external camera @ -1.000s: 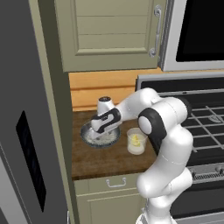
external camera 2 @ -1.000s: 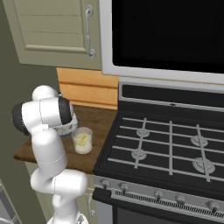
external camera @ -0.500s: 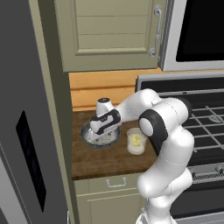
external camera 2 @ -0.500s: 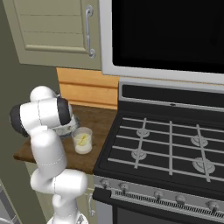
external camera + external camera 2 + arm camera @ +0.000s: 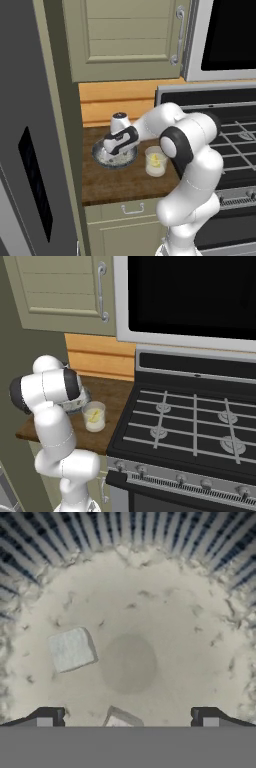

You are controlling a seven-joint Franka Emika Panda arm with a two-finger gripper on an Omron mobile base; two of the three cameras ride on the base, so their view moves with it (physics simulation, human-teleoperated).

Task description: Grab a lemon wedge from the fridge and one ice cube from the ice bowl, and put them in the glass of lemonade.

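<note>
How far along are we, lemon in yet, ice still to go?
Lemon wedge already sits in the glass of lemonade, so that half looks done. The open gripper is down inside the ice bowl, with one ice cube off to the side and another between its fingers. Left: grip a cube and drop it in the glass.

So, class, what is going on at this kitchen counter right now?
The white arm reaches down over the ice bowl on the wooden counter beside the stove. Its gripper is open, just above the bowl's speckled inside, holding nothing. One ice cube lies left of centre in the hand view, and another sits between the fingertips. The glass of lemonade stands right next to the bowl, with a lemon wedge already in it.
</note>
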